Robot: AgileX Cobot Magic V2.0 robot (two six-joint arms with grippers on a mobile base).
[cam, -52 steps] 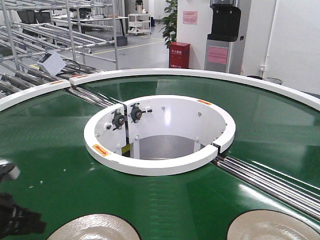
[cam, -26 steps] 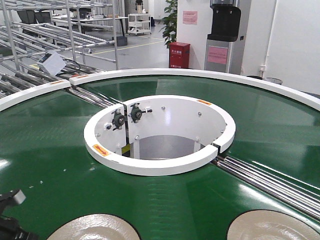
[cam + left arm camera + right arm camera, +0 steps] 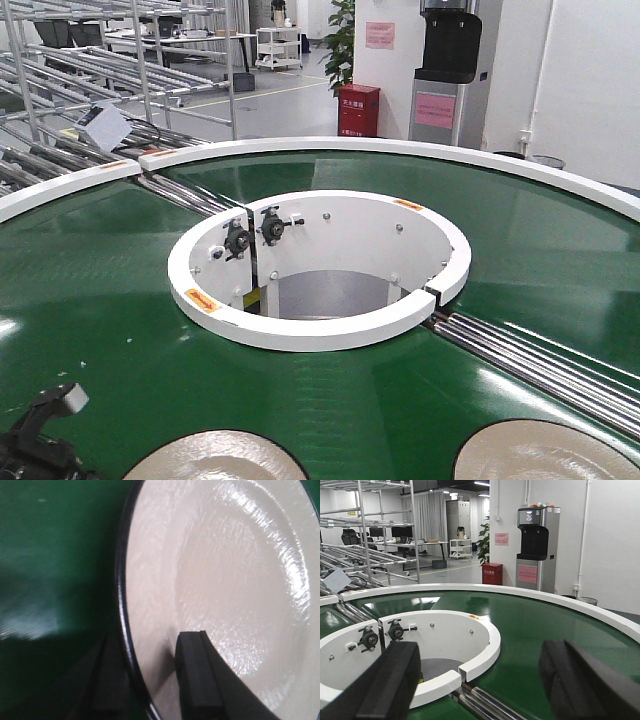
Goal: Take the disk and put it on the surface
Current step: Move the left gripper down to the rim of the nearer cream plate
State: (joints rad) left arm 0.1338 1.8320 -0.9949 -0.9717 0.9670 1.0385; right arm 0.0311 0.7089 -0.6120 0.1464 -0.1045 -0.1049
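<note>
Up close, left gripper (image 3: 150, 645) astride disk (image 3: 225, 580)

Front, right wrist overlook belt (image 3: 100, 300); left wrist close on disk (image 3: 225, 580).

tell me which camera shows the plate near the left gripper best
The left wrist view: the plate fills the frame, its dark rim between the open fingers of the left gripper. The front view catches only its top edge at the bottom of the picture; the right wrist view misses it entirely.
</note>
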